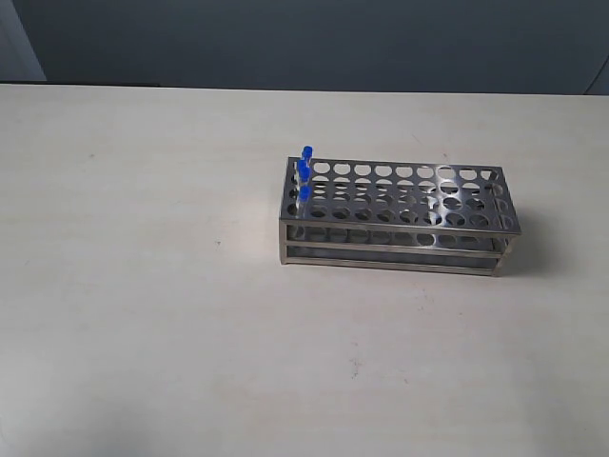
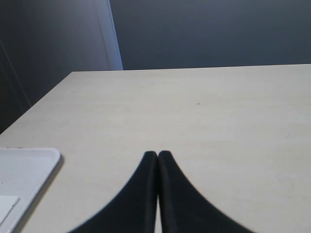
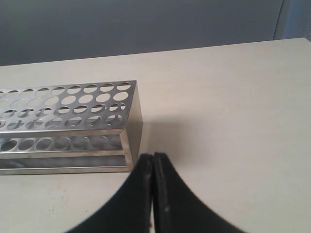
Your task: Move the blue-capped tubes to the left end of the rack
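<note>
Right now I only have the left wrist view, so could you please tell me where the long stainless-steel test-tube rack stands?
Observer: In the exterior view the long stainless-steel rack stands on the pale table, right of the middle.
Operator: Thank you. Where are the slim tubes with the bright blue caps?
Observer: The blue-capped tubes stand in the holes at the rack's left end; I can count at least three caps.
Operator: And the right gripper?
Observer: The right gripper is shut, holding nothing, well short of the rack's right end.
</note>
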Robot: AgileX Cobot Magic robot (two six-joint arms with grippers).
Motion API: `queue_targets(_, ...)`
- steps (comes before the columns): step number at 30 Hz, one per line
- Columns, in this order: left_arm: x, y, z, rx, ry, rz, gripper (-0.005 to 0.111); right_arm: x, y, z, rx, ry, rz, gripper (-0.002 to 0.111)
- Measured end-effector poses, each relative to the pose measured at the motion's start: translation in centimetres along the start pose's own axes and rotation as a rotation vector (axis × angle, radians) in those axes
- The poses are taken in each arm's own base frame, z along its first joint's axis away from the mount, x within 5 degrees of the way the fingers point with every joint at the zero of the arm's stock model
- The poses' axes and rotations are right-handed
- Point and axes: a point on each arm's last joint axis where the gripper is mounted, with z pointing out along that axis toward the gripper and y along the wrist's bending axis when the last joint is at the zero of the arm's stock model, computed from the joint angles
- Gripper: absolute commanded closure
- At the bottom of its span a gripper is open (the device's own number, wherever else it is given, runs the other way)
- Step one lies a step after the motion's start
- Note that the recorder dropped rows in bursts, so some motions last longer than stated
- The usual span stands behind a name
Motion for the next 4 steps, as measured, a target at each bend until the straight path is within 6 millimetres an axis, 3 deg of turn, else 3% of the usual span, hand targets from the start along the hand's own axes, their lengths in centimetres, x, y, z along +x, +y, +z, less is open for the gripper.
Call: queue_targets(4,0.0,0.0,0.0,0.0,0.0,0.0,0.106,0.0,0.0,0.0,0.0,0.0,0.0,0.109)
